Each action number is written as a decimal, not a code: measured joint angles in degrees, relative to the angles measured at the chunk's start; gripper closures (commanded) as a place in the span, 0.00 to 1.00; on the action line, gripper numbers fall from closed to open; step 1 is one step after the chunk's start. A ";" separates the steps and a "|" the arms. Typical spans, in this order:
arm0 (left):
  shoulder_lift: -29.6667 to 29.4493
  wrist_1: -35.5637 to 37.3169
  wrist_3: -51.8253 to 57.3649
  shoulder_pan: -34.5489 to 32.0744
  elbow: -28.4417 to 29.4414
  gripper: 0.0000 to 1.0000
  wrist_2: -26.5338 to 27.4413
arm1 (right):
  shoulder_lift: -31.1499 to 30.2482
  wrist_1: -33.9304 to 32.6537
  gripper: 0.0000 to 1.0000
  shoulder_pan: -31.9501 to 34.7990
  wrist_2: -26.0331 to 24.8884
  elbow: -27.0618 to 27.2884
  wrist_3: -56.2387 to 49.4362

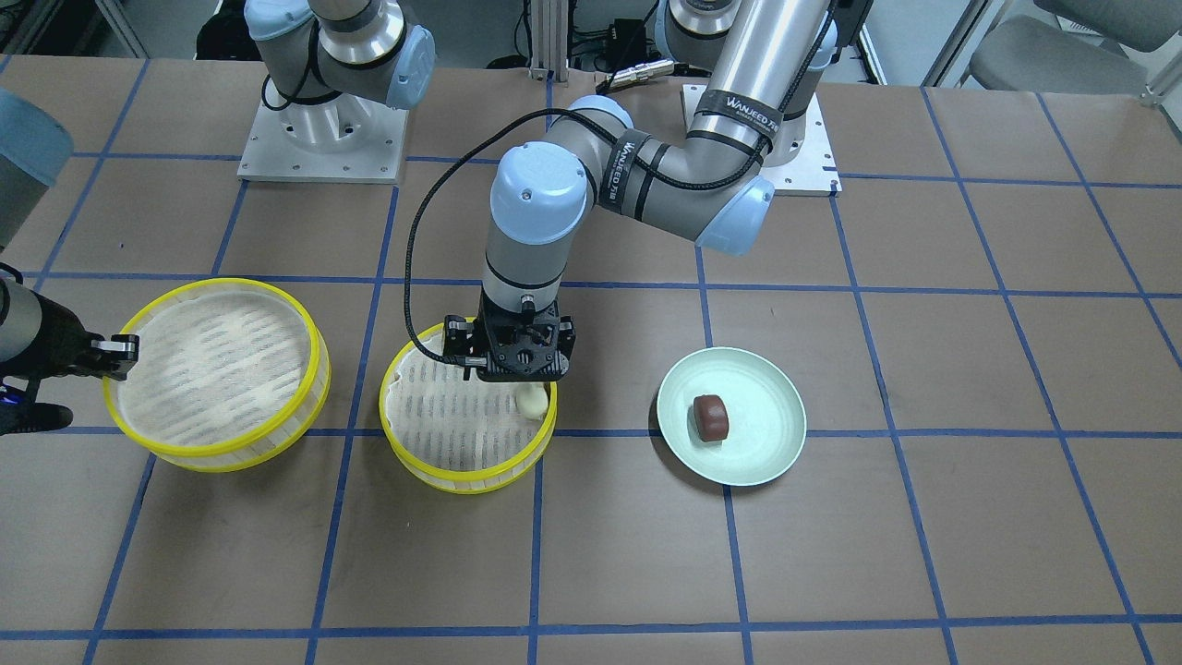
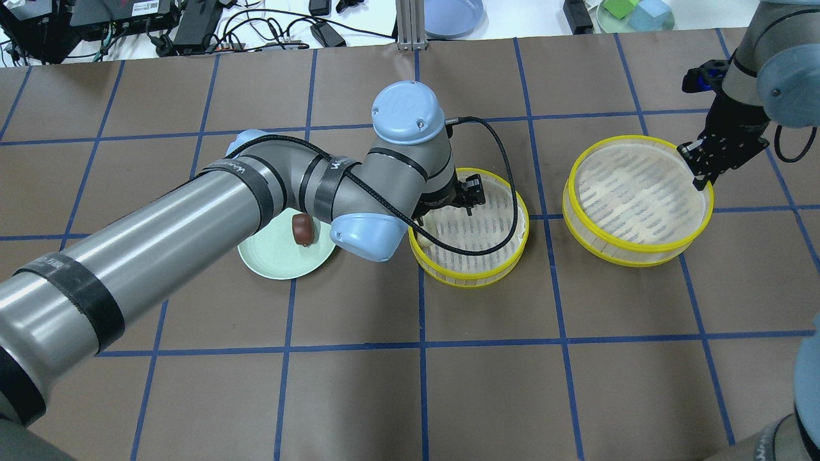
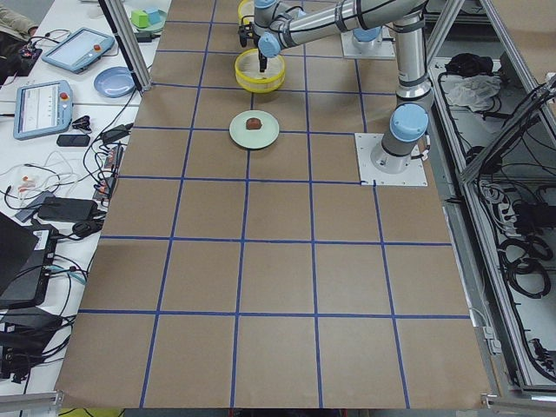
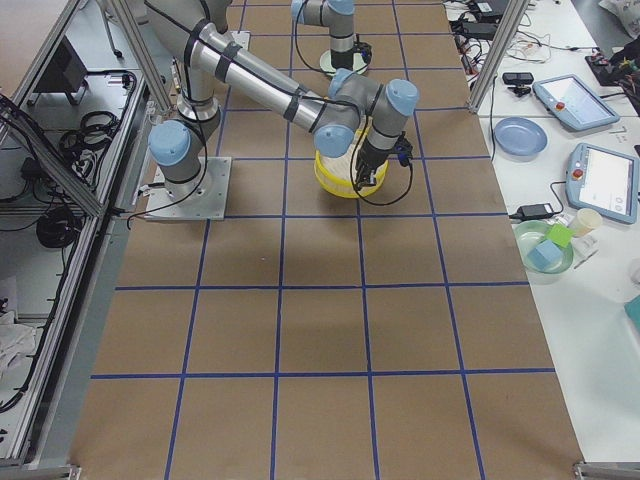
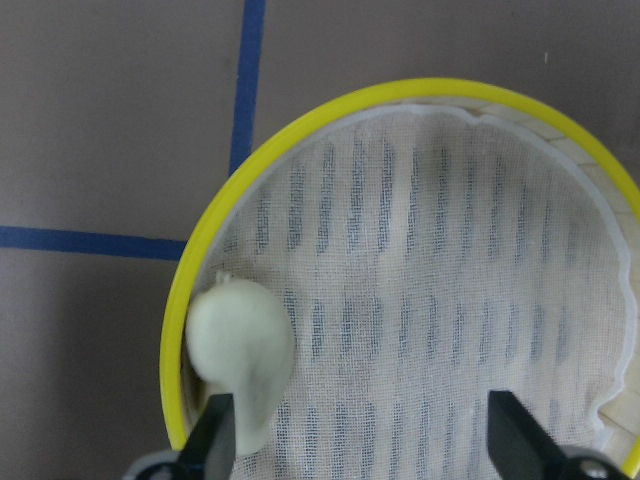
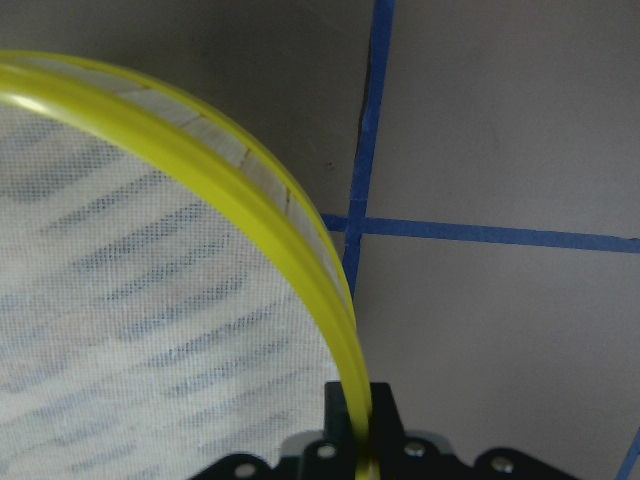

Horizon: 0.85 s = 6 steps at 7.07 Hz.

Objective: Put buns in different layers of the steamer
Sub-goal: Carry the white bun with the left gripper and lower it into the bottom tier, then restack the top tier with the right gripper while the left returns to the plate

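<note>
For the left gripper (image 5: 365,445): spread wide, holding nothing, hanging low over the middle tray (image 5: 440,90). Just beside one finger (image 5: 212,445), at 8 o'clock inside that tray in the left wrist view: the white bun (image 5: 240,355), lying on the striped floor against the yellow rim.

For the right gripper (image 6: 358,455): pinched on the yellow rim of the second tray (image 6: 200,150), at that tray's 9 o'clock in the front-facing view.

From the middle tray in that same view: second tray at 9 o'clock, green plate (image 1: 766,443) at 3 o'clock, both apart from it, the plate on the brown table (image 1: 923,517), the second tray held up in the air. On the plate, just toward 9 o'clock of its centre: the brown bun (image 1: 710,417).
</note>
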 measured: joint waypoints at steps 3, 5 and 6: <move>2.13 -0.94 10.11 5.23 0.30 0.00 2.83 | -0.59 0.20 1.00 3.86 0.36 -0.36 4.30; 3.67 -3.75 23.69 14.21 -1.69 0.00 5.16 | -1.09 0.55 1.00 11.47 2.01 -0.61 12.90; 3.87 -4.90 28.68 18.58 -3.73 0.00 5.45 | -1.06 0.65 1.00 15.42 3.61 -0.61 18.15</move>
